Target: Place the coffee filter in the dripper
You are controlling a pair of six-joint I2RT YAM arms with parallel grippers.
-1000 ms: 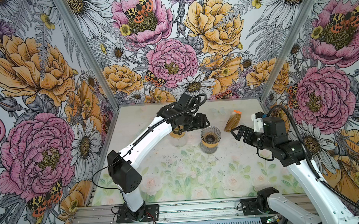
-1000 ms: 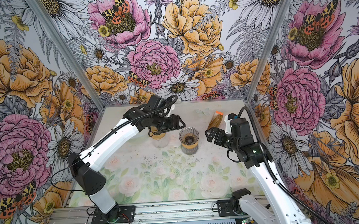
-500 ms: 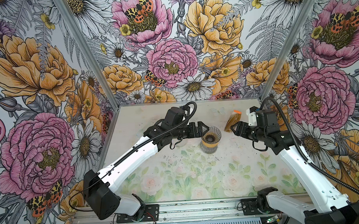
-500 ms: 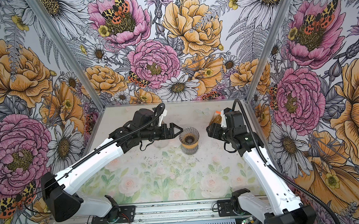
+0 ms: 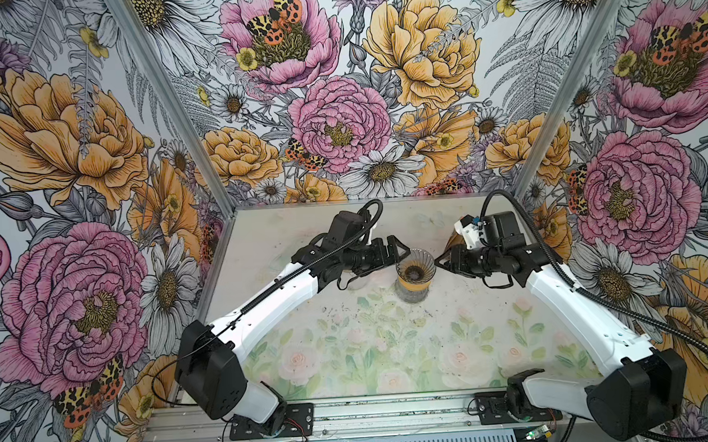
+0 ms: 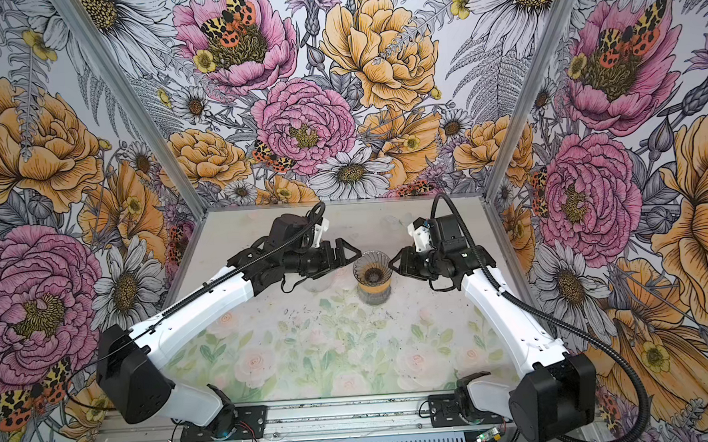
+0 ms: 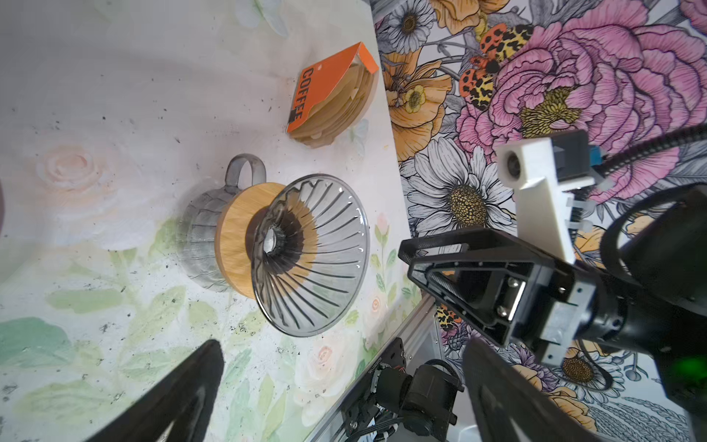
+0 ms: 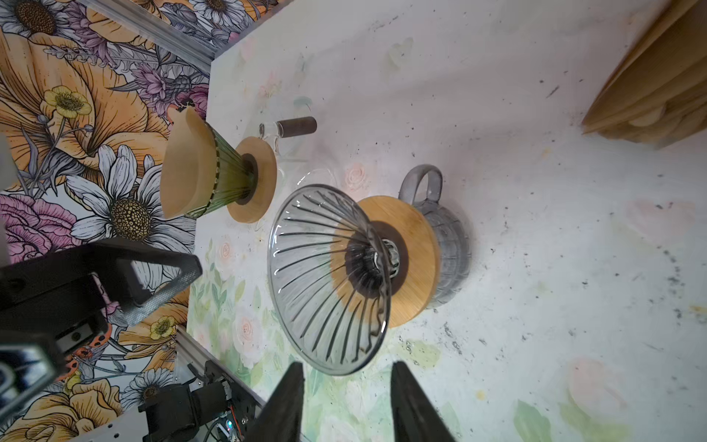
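With left tool (image 5: pixel 394 250) splayed wide and right tool (image 5: pixel 439 262) half-closed on nothing, flanking the empty glass dripper (image 5: pixel 415 264), best to reach for the filter pack (image 7: pixel 329 99) by the worktop's (image 5: pixel 350 334) right wall and pinch one sheet only.

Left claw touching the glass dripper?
Apart. Left wrist view: the left claw is wide open, and bare table shows between its fingers and the dripper rim.

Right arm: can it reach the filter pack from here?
Likely yes. The filter pack lies on bare table close beside the right gripper, nothing between them, jaws empty. It faces the dripper, so it must turn first.
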